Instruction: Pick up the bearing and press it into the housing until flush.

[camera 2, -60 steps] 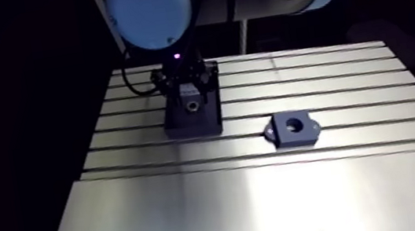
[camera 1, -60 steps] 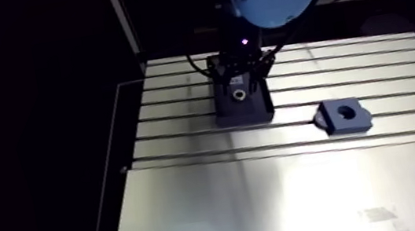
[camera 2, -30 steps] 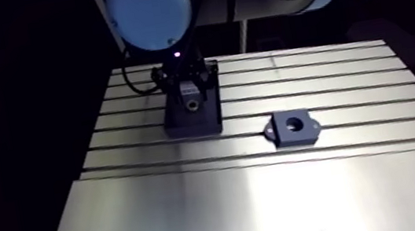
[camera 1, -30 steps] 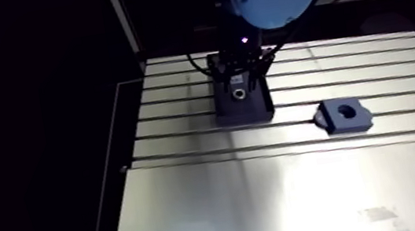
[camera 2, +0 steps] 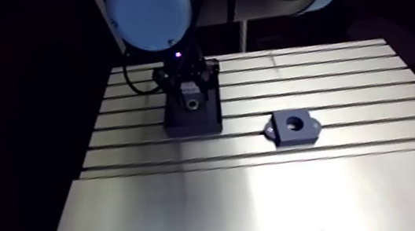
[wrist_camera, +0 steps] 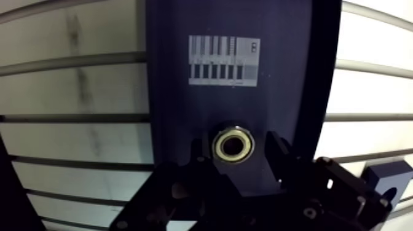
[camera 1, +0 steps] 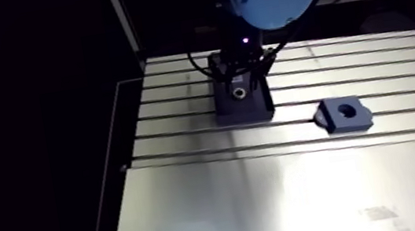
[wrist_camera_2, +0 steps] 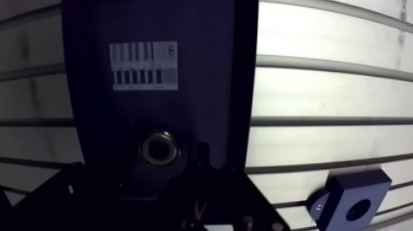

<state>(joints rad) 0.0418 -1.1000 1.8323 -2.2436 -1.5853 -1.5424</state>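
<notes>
Dark tray [wrist_camera: 178,74] beneath bearing [wrist_camera: 233,145]; housing [camera 1: 346,113] apart

Dark tray [wrist_camera: 166,92] with striped label [wrist_camera: 224,60] lies on slotted table [wrist_camera: 74,141].

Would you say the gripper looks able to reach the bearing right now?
Probably yes: the bearing sits uncovered on the dark block, and the gripper hangs right over it, fingers open either side.
</notes>
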